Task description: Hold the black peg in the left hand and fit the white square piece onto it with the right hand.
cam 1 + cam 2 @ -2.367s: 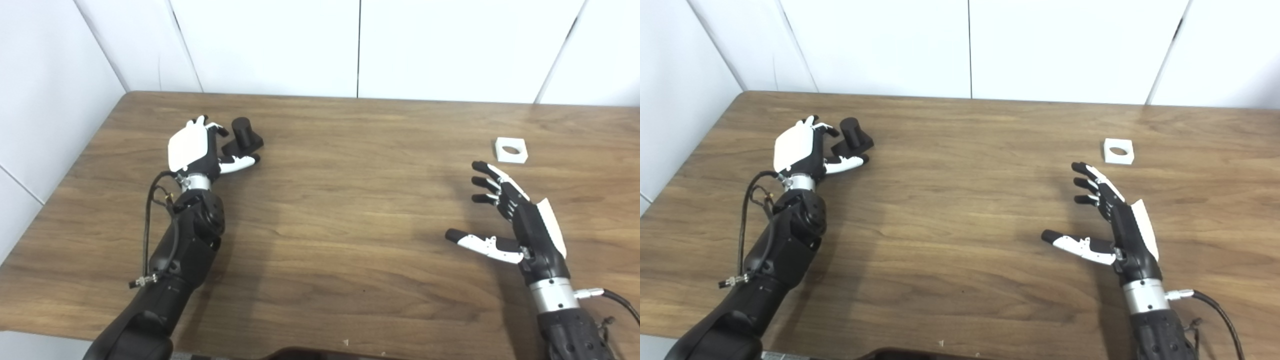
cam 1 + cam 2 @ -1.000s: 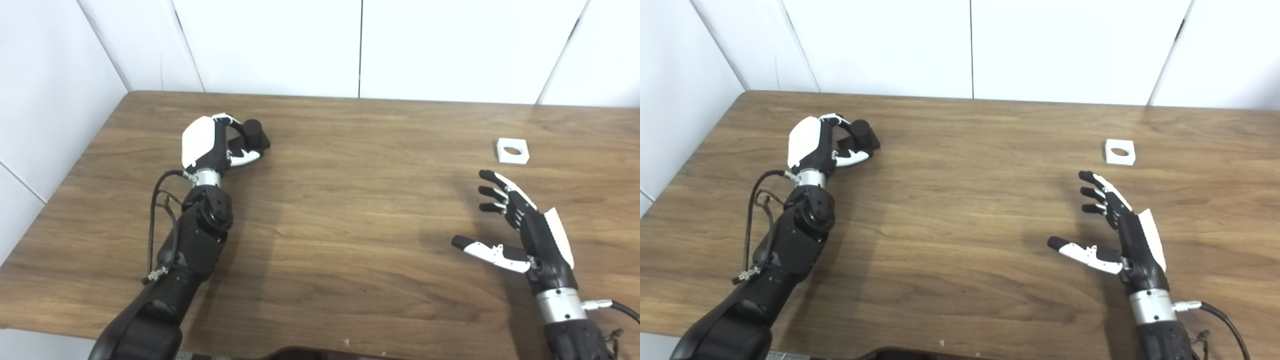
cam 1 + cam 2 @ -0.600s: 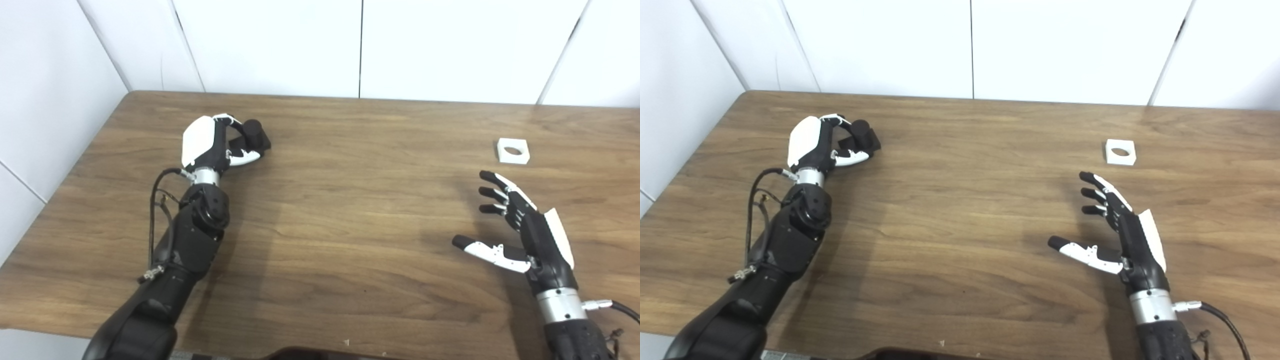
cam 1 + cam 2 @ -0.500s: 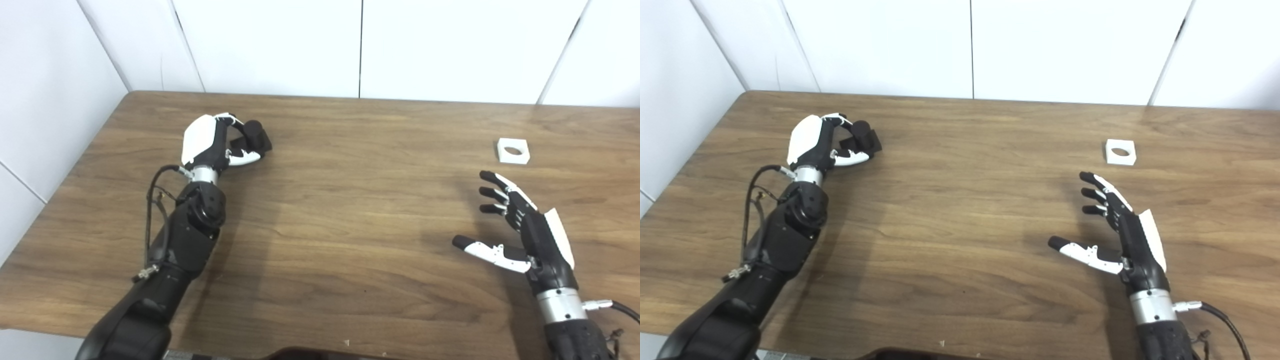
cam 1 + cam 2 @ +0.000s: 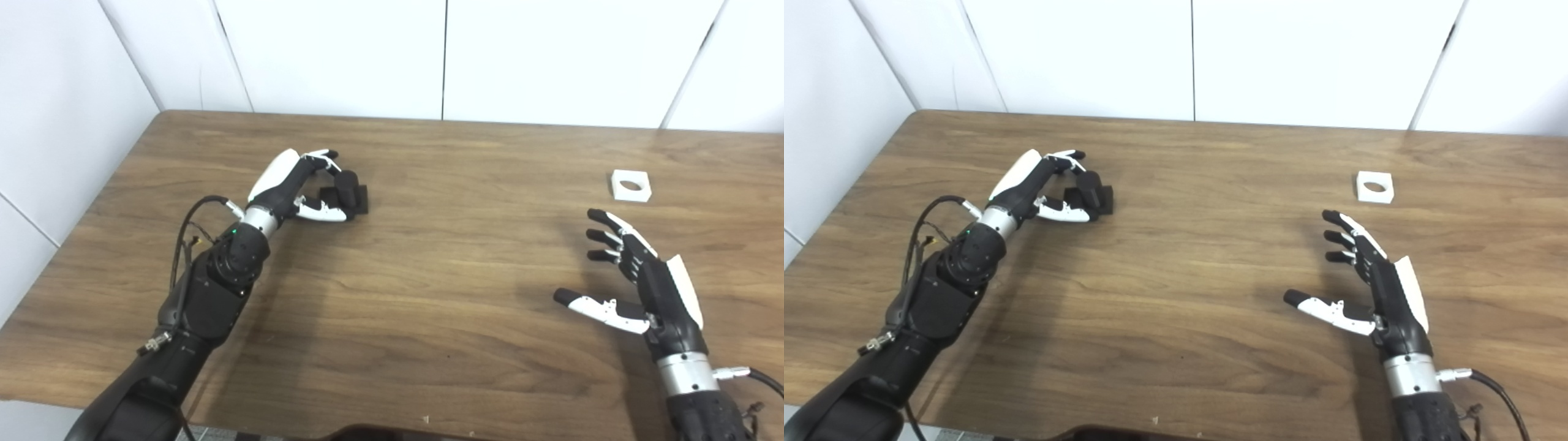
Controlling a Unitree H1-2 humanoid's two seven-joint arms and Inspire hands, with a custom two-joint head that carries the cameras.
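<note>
The black peg [image 5: 349, 191], a short cylinder on a square base, sits left of the table's middle, standing about upright. My left hand [image 5: 298, 185] is shut on the black peg, fingers curled over the cylinder and thumb under it. The white square piece [image 5: 631, 185], with a round hole, lies flat at the far right. My right hand [image 5: 637, 278] hovers open, fingers spread, nearer to me than the white piece and apart from it.
The wooden table [image 5: 429, 275] meets white wall panels at the back and on the left. A loose cable [image 5: 187, 239] loops beside my left forearm. A dark object pokes up at the table's near edge [image 5: 367, 432].
My left hand closed on the peg, then swung right toward the table's middle with the peg in it; the peg is still about upright. The right hand has hardly moved.
</note>
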